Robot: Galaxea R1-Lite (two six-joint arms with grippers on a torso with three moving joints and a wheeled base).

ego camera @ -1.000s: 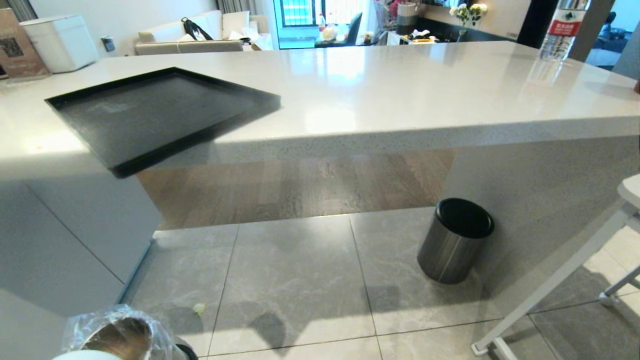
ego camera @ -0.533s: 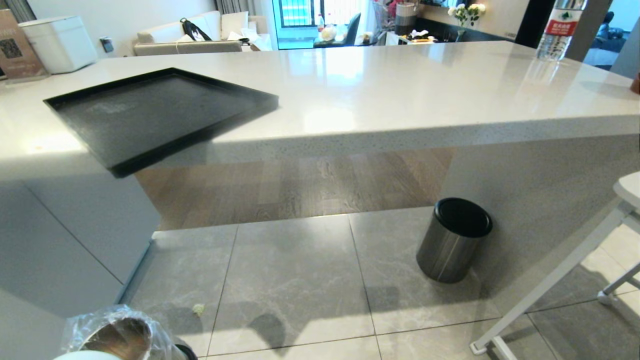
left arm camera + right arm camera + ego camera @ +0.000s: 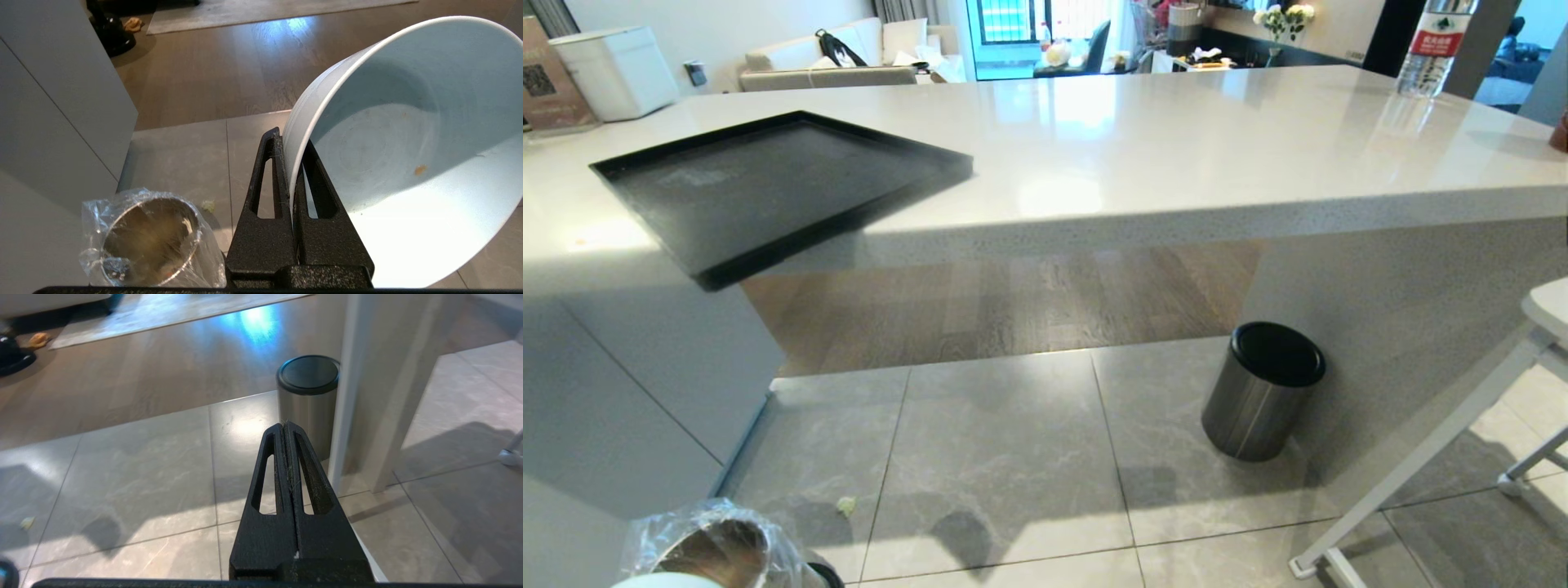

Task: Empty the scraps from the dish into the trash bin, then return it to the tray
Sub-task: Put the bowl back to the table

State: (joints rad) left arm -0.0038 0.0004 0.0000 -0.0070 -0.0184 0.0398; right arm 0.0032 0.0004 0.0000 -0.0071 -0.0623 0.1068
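Floor: grey tiles by a white counter point(image 3: 1176, 163), one stray green scrap point(image 3: 847, 506) lying near the bin.
Left gripper point(image 3: 292, 171): pinched shut on the bowl's rim, carrying it low.
Bowl point(image 3: 408, 163): tipped on its side, emptied but for small flecks; probably just poured.
Bin point(image 3: 149, 241): bag-lined, right beside the gripper.
Right gripper point(image 3: 287, 457): fingers pressed together, holding nothing, idle above the tiles.
Tray point(image 3: 768, 188): bare, up on the counter, likely the bowl's next stop.

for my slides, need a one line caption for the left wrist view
Left gripper pinches the rim of the emptied dish beside the bag-lined trash bin.
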